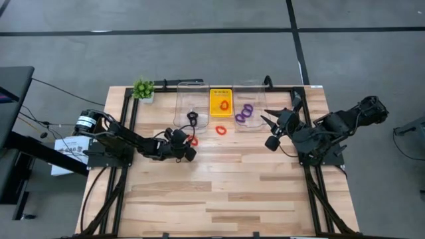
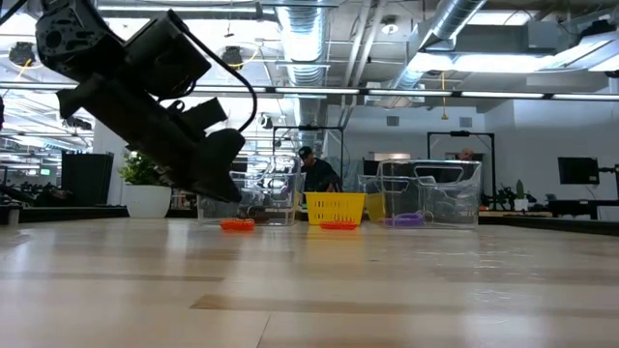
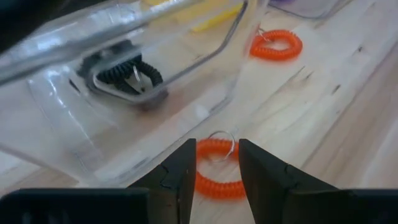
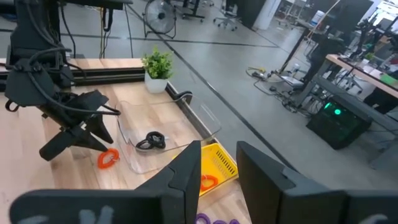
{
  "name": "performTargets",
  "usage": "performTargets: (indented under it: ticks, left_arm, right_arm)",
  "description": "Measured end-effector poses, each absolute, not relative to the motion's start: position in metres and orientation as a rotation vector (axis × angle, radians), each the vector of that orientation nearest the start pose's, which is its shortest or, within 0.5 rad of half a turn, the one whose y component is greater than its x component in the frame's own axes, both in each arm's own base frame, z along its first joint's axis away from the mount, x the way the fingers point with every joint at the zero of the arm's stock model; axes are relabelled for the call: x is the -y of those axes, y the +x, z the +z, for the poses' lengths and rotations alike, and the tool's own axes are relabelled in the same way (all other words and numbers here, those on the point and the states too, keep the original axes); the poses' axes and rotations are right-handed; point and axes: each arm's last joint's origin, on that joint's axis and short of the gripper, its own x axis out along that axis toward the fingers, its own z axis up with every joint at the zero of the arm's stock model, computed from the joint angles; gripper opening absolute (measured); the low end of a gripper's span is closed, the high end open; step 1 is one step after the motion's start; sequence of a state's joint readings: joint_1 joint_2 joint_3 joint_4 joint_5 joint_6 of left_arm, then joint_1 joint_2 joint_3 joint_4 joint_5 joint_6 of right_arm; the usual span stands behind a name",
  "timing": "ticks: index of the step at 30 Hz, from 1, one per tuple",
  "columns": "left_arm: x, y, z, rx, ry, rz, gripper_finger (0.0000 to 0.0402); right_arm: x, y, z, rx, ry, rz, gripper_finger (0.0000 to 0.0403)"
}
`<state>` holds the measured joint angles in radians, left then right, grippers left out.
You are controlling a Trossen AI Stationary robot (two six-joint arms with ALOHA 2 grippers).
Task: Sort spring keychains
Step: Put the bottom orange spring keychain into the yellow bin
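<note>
An orange spring keychain lies flat on the wood beside the near wall of a clear container. My left gripper hovers open just above this keychain, one finger on each side of it. In the low view the fingertips stand clear of the table over the keychain. A black keychain lies inside that container. Another orange keychain lies on the table, and one more lies in the yellow tray. Purple keychains lie in the right clear container. My right gripper hangs open, raised at the right.
A small green plant stands at the table's far left corner. The two clear containers and the yellow tray stand in a row along the far edge. Bare wood spreads over the near half of the table. A person is in the room beyond.
</note>
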<state>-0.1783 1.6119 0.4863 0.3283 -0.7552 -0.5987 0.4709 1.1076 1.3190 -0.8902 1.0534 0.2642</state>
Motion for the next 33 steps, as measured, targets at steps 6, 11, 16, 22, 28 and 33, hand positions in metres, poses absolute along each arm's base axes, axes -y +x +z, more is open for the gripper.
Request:
performTargets:
  ticks: [6,11,16,22,28,33]
  left_arm:
    - [0.025,0.250,0.105,-0.551,-0.208,0.703,0.0117]
    - [0.025,0.250,0.106,-0.550,-0.214,0.703,0.0117]
    - [0.020,0.251,0.104,-0.568,-0.237,0.691,0.0117]
    - [0.020,0.253,0.093,-0.618,-0.263,0.654,0.0117]
    - [0.023,0.253,0.090,-0.621,-0.288,0.647,0.0117]
    - [0.037,0.251,0.090,-0.626,-0.287,0.605,0.0117]
  right_arm:
    - [-0.065,0.183,0.398,-0.417,-0.224,-0.615,0.0092]
    - [-0.065,0.183,0.398,-0.416,-0.224,-0.620,0.0092]
    - [-0.064,0.183,0.399,-0.403,-0.213,-0.639,0.0092]
    - [-0.064,0.183,0.399,-0.401,-0.205,-0.641,0.0092]
    - [-0.064,0.183,0.399,-0.397,-0.195,-0.643,0.0092]
    - [-0.064,0.183,0.399,-0.397,-0.194,-0.643,0.0092]
